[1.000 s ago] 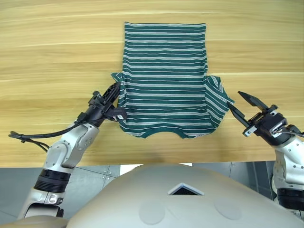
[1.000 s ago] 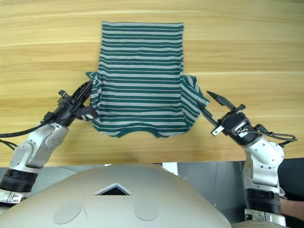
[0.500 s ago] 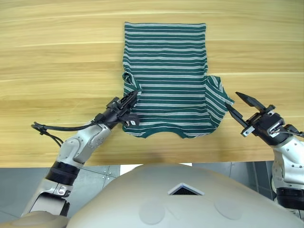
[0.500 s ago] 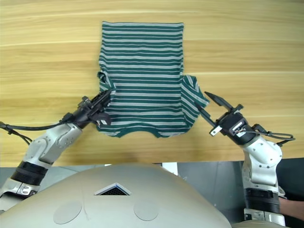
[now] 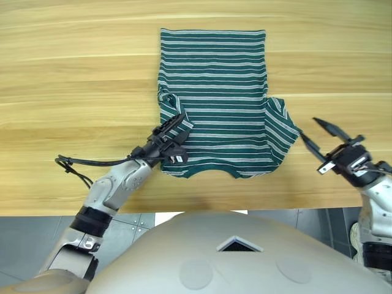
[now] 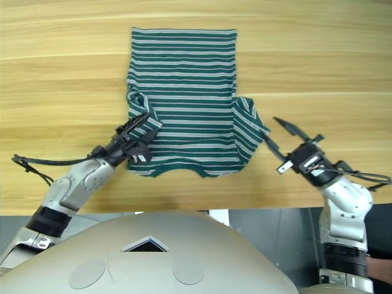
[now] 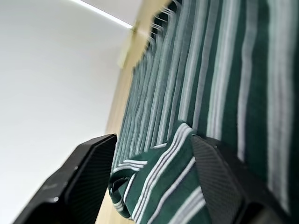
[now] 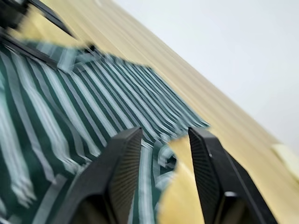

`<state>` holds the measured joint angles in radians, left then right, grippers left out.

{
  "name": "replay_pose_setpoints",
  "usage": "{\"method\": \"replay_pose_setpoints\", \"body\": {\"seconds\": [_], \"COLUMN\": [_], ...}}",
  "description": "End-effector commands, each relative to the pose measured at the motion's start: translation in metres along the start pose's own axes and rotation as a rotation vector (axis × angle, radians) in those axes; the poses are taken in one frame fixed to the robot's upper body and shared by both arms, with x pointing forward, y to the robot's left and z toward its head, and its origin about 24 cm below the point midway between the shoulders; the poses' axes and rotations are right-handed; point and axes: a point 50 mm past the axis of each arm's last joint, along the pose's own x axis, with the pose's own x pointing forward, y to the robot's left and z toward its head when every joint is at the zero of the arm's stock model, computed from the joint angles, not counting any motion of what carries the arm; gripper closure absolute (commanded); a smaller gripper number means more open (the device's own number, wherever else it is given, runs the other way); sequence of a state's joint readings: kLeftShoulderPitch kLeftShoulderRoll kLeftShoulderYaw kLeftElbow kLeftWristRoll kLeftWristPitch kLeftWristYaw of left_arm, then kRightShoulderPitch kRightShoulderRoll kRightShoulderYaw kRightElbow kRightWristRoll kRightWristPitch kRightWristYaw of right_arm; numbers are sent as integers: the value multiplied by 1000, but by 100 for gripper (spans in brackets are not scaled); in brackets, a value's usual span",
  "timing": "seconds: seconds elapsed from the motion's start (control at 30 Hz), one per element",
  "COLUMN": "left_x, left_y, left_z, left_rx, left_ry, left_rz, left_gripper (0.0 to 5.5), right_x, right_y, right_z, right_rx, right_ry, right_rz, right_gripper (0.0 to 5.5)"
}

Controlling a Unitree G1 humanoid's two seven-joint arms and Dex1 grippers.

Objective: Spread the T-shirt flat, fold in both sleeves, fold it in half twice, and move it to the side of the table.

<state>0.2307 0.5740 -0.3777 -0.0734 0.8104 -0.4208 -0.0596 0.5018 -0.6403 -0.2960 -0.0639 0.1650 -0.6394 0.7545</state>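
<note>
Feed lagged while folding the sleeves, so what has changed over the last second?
The left gripper, jaws shut on the left sleeve of the green-and-white striped T-shirt, carried it inward from the shirt's edge onto the body, folding it over. The right gripper, jaws open, drew slightly outward from the right sleeve. The shirt body and unfolded right sleeve stayed put on the wooden table.

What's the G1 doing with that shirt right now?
It's mid-fold on the wooden table. The left gripper is opening its jaws to release the left sleeve of the striped T-shirt, with the sleeve laid in over the shirt body. The right gripper sits at the edge of the right sleeve with its jaws open. That sleeve is not yet folded in, and neither half fold has been done.
</note>
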Motion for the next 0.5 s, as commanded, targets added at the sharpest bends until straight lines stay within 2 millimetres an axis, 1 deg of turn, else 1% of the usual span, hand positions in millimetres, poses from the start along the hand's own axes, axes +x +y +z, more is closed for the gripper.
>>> {"method": "replay_pose_setpoints", "body": {"seconds": [0.03,0.1,0.17,0.23,0.33,0.43,0.5], "left_x": [-18,-25,-26,-24,-22,-22,-23], "left_y": [-4,-8,-10,1,24,46,56], "left_z": [3,-2,-6,-3,8,32,43], "left_rx": [-36,-51,-43,-38,-43,-91,-106], "left_ry": [-8,16,30,14,-46,-162,-217], "left_rz": [-69,-97,-106,-40,110,248,298], "left_gripper": [253,253,253,253,253,253,253], "right_x": [-15,-13,-7,-3,-2,-4,-5], "right_y": [-17,-17,-12,-9,-2,19,25], "right_z": [-8,-8,-9,-16,-27,-42,-48], "right_rx": [-232,-266,-285,-321,-407,-457,-484], "right_ry": [165,180,181,217,291,367,400], "right_rz": [4,0,12,32,118,253,302], "right_gripper": [364,364,364,364,364,364,364]}}
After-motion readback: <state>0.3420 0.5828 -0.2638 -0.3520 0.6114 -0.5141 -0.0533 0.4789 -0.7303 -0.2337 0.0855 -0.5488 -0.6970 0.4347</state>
